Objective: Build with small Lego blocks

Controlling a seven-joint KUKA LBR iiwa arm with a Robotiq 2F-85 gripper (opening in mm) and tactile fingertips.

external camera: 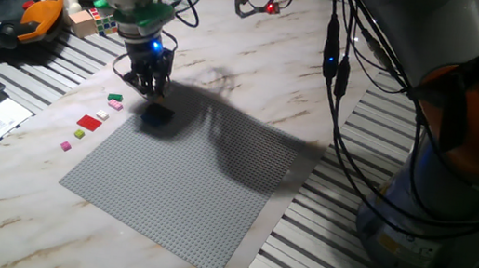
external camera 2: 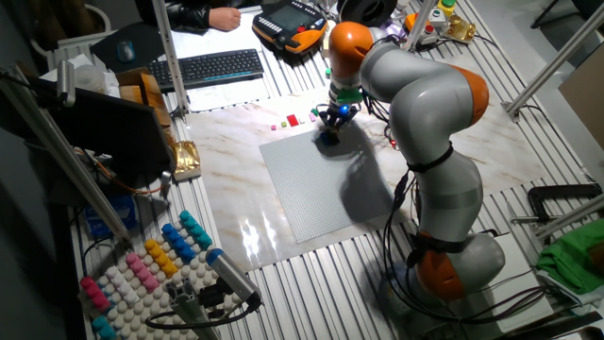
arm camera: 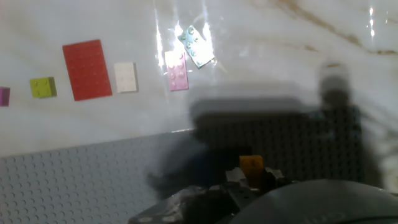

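Lego blocks lie loose on the marble beside the grey baseplate (external camera: 186, 183) — the red plate (arm camera: 86, 69) largest, then white (arm camera: 125, 77), pink (arm camera: 176, 70), green (arm camera: 42, 87). Your gripper (external camera: 147, 83) hangs over the plate's corner, the loose row just beyond; an orange piece (arm camera: 251, 163) shows between the fingertips, and the jaws are closed on it.

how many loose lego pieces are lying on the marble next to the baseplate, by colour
From the hand view, loose on the marble:
red plate: 1
white brick: 1
pink brick: 1
pale green brick: 1
yellow-green square: 1
magenta square: 1, cut off by the frame edge
Total: 6
An orange piece near the gripper is not counted.
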